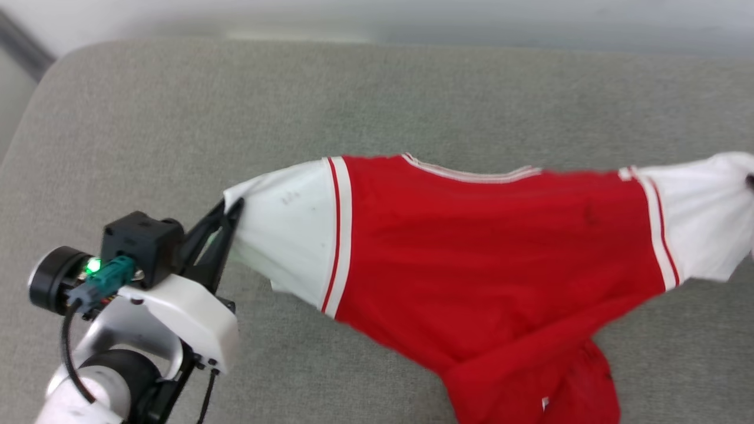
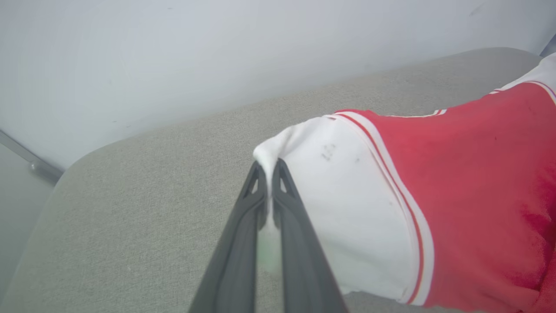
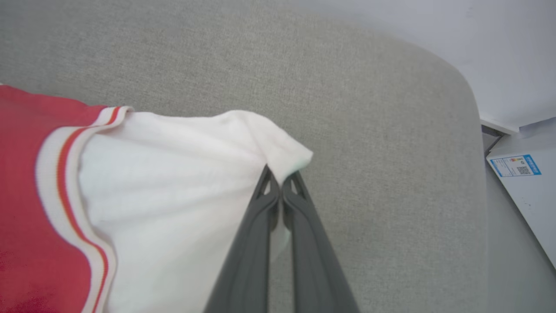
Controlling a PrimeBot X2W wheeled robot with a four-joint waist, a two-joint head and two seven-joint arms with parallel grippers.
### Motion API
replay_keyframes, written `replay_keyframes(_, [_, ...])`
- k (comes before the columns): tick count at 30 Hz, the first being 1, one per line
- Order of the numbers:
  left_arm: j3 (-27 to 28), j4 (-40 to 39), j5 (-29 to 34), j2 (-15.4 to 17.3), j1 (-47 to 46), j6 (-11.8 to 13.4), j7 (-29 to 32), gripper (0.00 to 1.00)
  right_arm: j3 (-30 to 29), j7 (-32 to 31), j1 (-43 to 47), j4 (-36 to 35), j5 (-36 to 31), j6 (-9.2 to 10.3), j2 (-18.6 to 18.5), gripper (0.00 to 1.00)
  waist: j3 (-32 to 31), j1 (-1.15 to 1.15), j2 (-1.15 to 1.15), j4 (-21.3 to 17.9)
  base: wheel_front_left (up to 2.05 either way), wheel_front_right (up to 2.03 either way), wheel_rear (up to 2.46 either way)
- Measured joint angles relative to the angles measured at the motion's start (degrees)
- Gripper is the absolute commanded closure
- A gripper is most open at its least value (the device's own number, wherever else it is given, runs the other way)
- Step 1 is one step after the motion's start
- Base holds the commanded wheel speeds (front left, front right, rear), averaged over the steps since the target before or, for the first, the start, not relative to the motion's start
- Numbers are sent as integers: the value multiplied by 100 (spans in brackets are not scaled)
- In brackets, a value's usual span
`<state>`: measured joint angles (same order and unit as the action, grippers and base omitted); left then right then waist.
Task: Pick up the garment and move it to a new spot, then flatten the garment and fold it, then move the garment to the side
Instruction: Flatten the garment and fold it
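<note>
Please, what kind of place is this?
Probably an indoor test room: a grey fabric-covered surface against a plain pale wall, with a white labelled box beside it.

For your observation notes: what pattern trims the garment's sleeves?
Sleeve trim: white with red stripe; left wrist view.

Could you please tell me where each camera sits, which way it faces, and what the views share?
Head view: on the head, facing down at the garment over the grey padded surface; left gripper at lower left.
Left wrist view: on that wrist, along its fingers, shut on the garment.
Right wrist view: on that wrist, along the right gripper, shut on the garment.
All share the garment and surface.
</note>
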<state>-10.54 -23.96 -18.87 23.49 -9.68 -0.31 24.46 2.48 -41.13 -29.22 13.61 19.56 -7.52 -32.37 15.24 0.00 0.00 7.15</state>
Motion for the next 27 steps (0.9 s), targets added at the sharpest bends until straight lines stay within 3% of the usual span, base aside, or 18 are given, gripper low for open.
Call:
replay_keyframes(16, [989, -501, 27, 444, -493, 205, -460, 100, -355, 404, -421, -1561, 216, 0, -9, 100, -1117, -1, 0, -543, 0, 0, 0])
replay_keyframes(27, [1619, -614, -108, 777, -1227, 235, -671, 100, -401, 695, -1019, -2163, 347, 0, 118, 100, -1310, -1, 0, -793, 0, 0, 0])
